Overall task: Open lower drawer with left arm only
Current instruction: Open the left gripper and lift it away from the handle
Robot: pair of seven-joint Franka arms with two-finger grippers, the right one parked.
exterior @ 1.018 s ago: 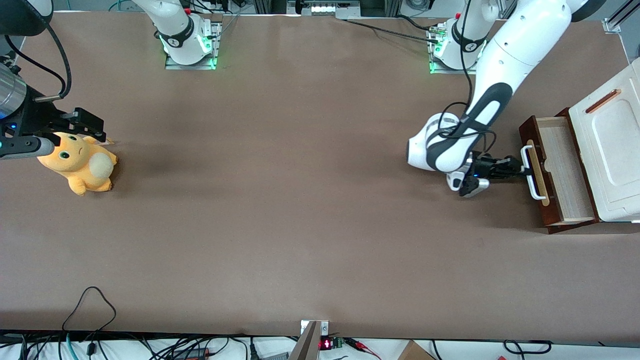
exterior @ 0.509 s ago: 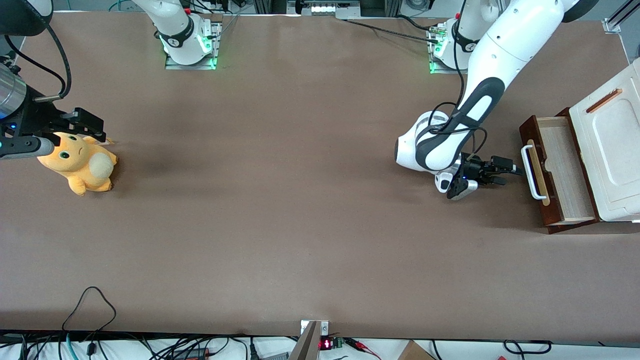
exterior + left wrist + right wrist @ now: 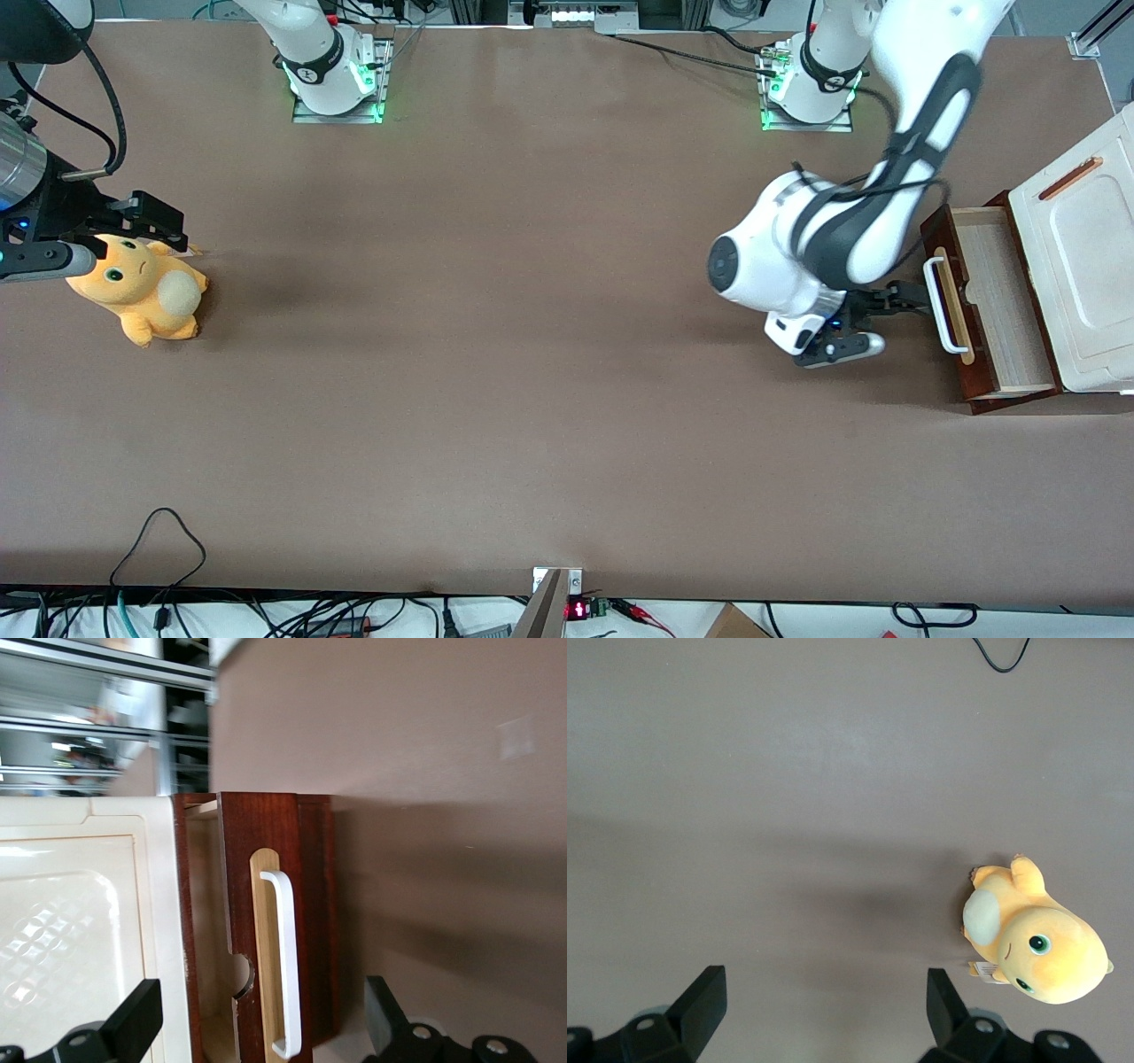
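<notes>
The lower drawer [image 3: 999, 297] stands pulled out from under the white cabinet [image 3: 1090, 257], its light wood inside showing. Its white loop handle [image 3: 941, 306] faces the middle of the table. The left arm [image 3: 797, 257] is raised well above the table in front of the drawer. Its gripper [image 3: 899, 299] is open in front of the handle, apart from it, holding nothing. In the left wrist view the dark red-brown drawer front [image 3: 239, 877] and the handle [image 3: 285, 966] show between the spread black fingers [image 3: 133, 1028], with the gripper [image 3: 260, 1028] open.
A yellow plush toy [image 3: 142, 288] lies toward the parked arm's end of the table and also shows in the right wrist view [image 3: 1036, 943]. The cabinet top [image 3: 71, 904] overhangs the drawer. Cables lie along the table edge nearest the front camera.
The gripper left the handle and backed away. The arm's elbow and forearm swung up toward the cabinet. The drawer stayed put.
</notes>
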